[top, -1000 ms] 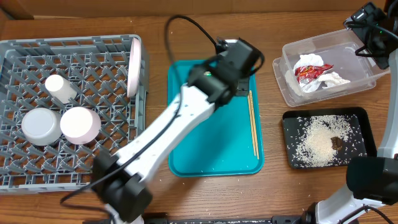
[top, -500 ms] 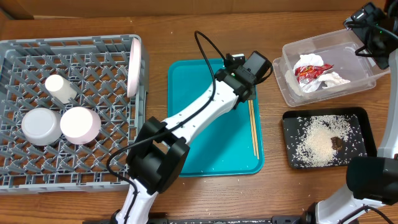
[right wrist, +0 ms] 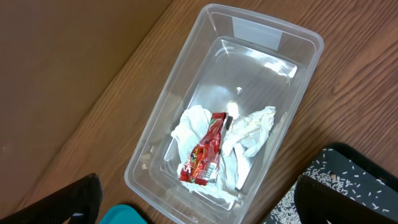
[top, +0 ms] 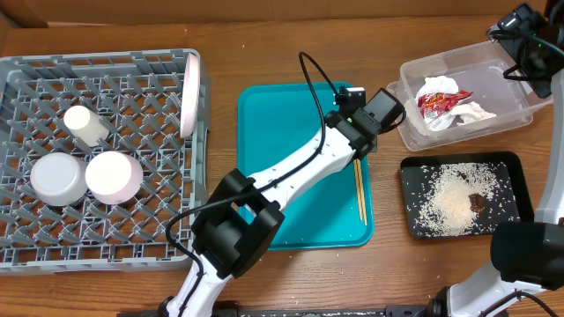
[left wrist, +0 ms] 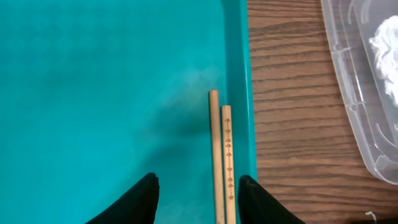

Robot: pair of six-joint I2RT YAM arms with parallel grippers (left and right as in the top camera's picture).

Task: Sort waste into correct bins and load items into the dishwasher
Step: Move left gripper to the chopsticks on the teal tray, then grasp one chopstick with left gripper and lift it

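Two thin wooden chopsticks (top: 359, 189) lay side by side and touching along the right edge of the large teal serving tray (top: 291, 211), just inside its raised rim. The tray sat on a brown wood-grain table (top: 220, 35). The left gripper (left wrist: 198, 182) hung low over the sticks near their far end, its black fingers (left wrist: 144, 198) spread with one on each side of the pair; whether either finger touched the wood could not be told. The white left arm (top: 291, 172) crossed the teal tray on a diagonal. To the right, on bare table, stood the clear rectangular plastic tub (top: 401, 123), holding the crinkled red snack wrapper (right wrist: 205, 149) on top of the crumpled white tissue (right wrist: 249, 134). The right gripper (right wrist: 199, 186) hovered above that tub, its fingers parted wide and pinching nothing. Just in front of the tub sat the shallow black rectangular tray (top: 518, 172), carrying the loose white rice grains (top: 448, 207) and the small brown food lump (top: 477, 202). At the table's left end, the large square grey plastic dish rack (top: 26, 238) held the white round plate (top: 189, 97) on edge against its right wall. A small white cup (top: 85, 126) and two small white bowls (top: 58, 179), set next to each other, rested on its lattice floor. Beyond the table's far edge ran a plain brown board (right wrist: 62, 62).
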